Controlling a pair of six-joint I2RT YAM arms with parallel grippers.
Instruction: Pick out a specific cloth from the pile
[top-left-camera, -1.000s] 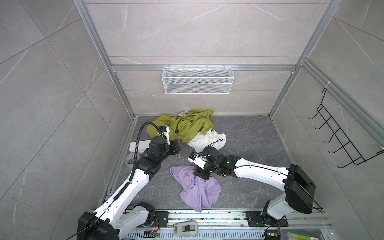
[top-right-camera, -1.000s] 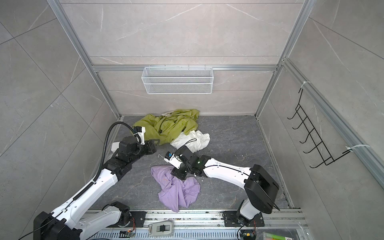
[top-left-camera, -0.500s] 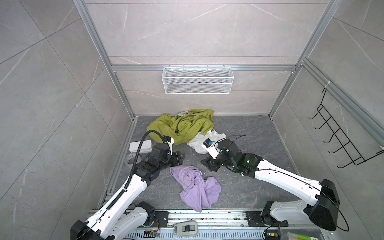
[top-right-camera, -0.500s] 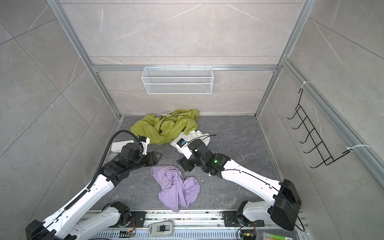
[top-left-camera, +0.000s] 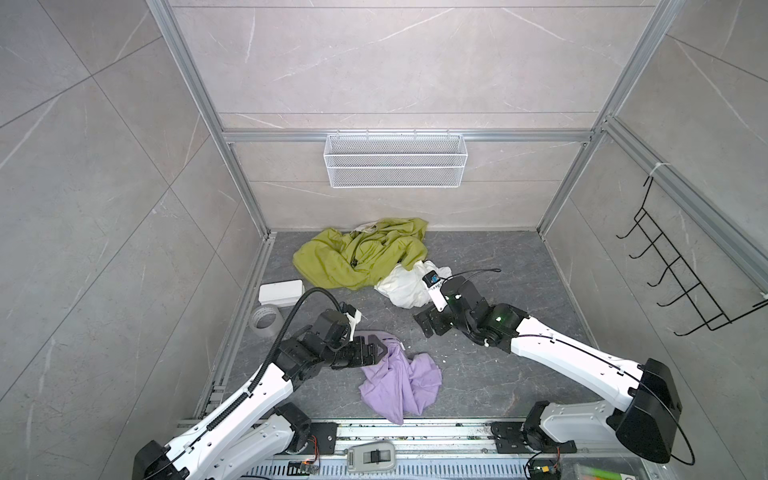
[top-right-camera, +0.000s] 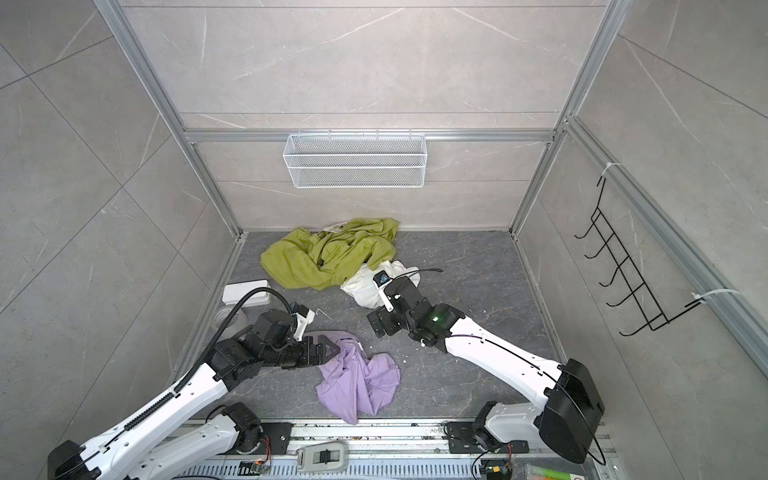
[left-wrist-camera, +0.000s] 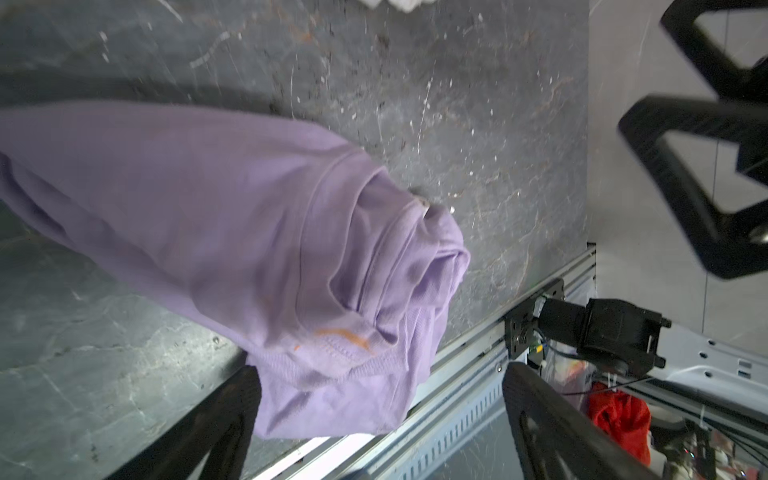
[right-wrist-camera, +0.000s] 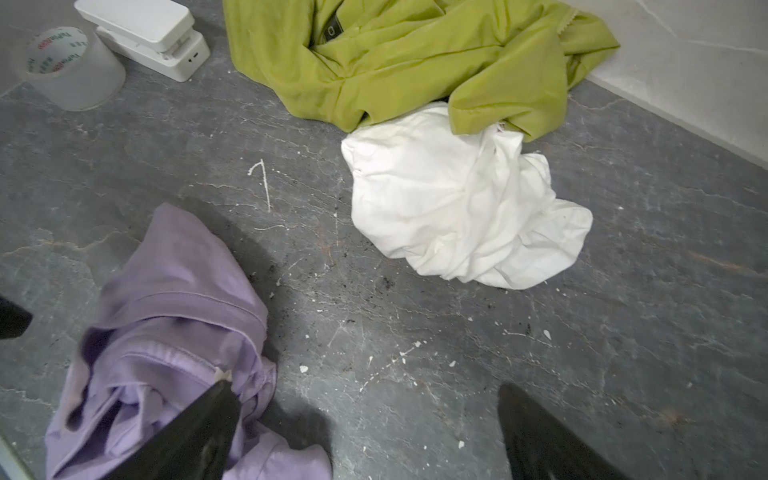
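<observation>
Left claw (top-left-camera: 380, 350) spread at lilac cloth (top-left-camera: 399, 386), edge seemingly hidden beneath it, right claw (top-left-camera: 424, 326) spread, empty.

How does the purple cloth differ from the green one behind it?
The lilac cloth is pale purple; the olive-green garment is yellowish green. The lilac cloth looks smaller than the olive-green garment. The lilac cloth lies alone in front; the olive-green garment lies farther back, overlapping a white garment. Both lie crumpled on the floor.
</observation>
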